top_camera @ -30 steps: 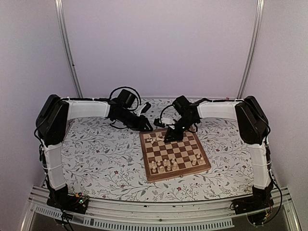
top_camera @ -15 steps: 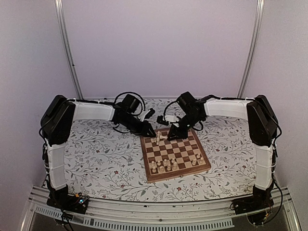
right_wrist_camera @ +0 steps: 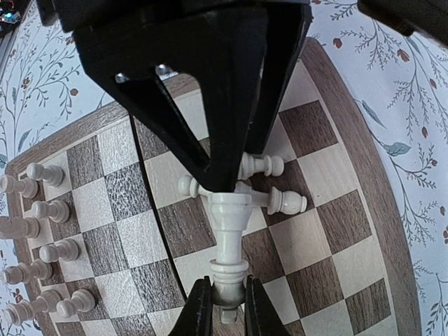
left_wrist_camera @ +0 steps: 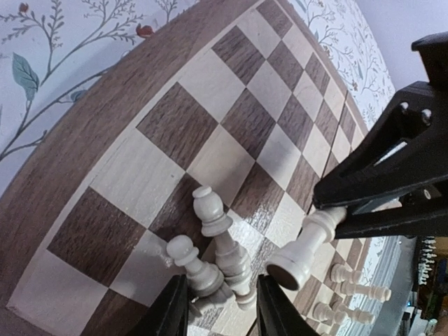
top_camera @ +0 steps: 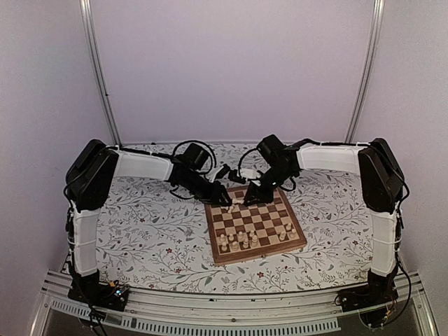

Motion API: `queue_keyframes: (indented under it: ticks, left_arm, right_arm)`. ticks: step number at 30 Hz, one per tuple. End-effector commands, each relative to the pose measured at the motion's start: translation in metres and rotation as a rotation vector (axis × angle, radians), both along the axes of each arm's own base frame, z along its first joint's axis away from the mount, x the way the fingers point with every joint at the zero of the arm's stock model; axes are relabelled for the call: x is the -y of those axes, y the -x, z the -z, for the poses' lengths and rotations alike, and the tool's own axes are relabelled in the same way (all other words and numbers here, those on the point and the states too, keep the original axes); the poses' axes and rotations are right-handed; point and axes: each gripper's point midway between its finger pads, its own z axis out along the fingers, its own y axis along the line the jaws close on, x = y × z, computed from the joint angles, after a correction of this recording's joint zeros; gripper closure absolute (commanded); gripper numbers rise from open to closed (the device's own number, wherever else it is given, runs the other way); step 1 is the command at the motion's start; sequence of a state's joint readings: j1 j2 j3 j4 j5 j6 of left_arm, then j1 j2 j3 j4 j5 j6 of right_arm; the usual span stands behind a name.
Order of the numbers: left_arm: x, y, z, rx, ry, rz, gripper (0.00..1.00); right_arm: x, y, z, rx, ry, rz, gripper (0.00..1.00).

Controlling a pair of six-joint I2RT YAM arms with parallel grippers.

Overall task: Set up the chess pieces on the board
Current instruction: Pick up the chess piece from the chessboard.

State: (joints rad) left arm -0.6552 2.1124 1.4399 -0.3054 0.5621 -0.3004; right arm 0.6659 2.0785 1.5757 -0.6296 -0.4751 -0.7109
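While the right hand (right_wrist_camera: 225,299) pinches one pale piece (right_wrist_camera: 229,222) tilted just over the board's (top_camera: 266,217) far-left squares, the left hand (left_wrist_camera: 220,308) straddles a small cluster of pieces (left_wrist_camera: 210,255) there, fingers part-spread; can't tell if it grips them; other pieces (top_camera: 238,241) sit on the near rows.

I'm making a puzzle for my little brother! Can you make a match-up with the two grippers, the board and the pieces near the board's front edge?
Things:
1. right gripper
2. left gripper
3. board
4. front-edge pieces

States:
A. lying on the flowery tabletop
B. standing upright
C. fingers either side of toppled pieces
D. pinching one pale piece

Pairs: 1-D, 2-C, 3-A, 4-B
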Motion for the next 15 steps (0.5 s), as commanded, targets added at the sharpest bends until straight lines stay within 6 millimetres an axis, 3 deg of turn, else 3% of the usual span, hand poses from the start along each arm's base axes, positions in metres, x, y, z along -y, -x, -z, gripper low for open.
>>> queue_keyframes:
  ticks: [1, 4, 9, 15]
  left_arm:
    - [0.012, 0.006, 0.010, -0.020, 0.009, 0.010, 0.64]
    - [0.012, 0.005, 0.004, 0.005, 0.000, 0.008, 0.64]
    - [0.006, -0.003, -0.026, 0.102, -0.007, 0.007, 0.64]
    - [0.024, 0.022, -0.073, 0.070, 0.233, 0.136, 0.61]
  right_arm:
    - [0.001, 0.010, 0.004, -0.041, 0.002, -0.007, 0.98]
    - [0.006, 0.013, -0.003, -0.029, 0.006, -0.009, 0.98]
    - [0.017, 0.020, -0.018, 0.000, 0.017, -0.008, 0.98]
    - [0.024, 0.031, -0.043, 0.016, -0.005, -0.007, 0.98]
